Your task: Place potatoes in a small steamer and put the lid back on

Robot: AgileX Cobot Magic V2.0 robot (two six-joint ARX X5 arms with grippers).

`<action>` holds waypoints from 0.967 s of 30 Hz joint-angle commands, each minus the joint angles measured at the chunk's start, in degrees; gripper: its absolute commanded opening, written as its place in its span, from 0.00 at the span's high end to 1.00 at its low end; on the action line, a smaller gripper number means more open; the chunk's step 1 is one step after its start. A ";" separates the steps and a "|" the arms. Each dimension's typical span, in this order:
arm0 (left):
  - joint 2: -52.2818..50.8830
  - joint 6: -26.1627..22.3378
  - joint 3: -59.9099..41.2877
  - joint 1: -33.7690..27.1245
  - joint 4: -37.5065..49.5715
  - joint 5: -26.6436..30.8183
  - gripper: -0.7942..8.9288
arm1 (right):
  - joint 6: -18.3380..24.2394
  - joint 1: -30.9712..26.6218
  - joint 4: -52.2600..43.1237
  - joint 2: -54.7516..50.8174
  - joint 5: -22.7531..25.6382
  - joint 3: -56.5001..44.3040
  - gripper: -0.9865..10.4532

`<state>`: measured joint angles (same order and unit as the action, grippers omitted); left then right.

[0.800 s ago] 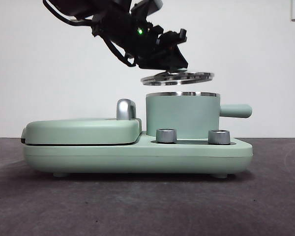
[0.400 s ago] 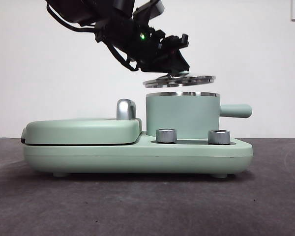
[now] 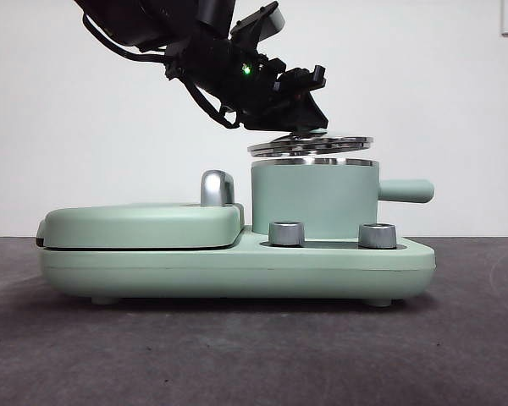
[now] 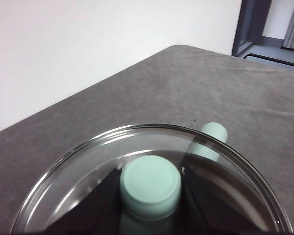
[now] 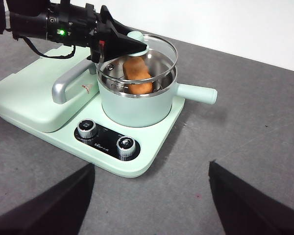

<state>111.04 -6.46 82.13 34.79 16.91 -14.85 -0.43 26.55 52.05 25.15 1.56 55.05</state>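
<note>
Orange-brown potato point(image 5: 137, 73) already inside mint-green steel-rimmed steamer pot point(image 3: 315, 196); left gripper point(image 3: 298, 106) clamps glass lid point(image 3: 311, 145) knob, hovering just above rim. Seating remains; right gripper point(image 5: 149, 196) spread, waiting.

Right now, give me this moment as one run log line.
left tool: shut on lid knob, just above small steamer rim | potato: inside steamer | right tool: open, waiting | lid: not seated

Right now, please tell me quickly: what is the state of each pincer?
Left pincer: closed on the lid by its knob, just above the small steamer.
Right pincer: open, holding nothing.
</note>
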 commanded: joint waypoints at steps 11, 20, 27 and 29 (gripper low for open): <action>1.51 -1.51 1.95 0.92 0.02 -0.46 0.90 | -0.68 0.33 -0.33 0.20 0.00 0.70 0.60; 2.95 -1.90 1.95 0.92 -0.24 -0.46 0.90 | -0.68 0.33 -0.07 0.20 0.00 0.70 0.60; 3.43 -1.90 1.95 0.98 -0.76 -0.44 0.90 | -0.70 0.33 0.20 0.20 0.02 0.70 0.60; 3.43 -1.90 1.95 0.96 -0.63 -0.44 0.90 | -0.70 0.33 0.33 0.20 0.00 0.70 0.60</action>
<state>112.99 -7.94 82.50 35.29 15.84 -15.25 -0.43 26.55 52.53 25.15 1.56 55.05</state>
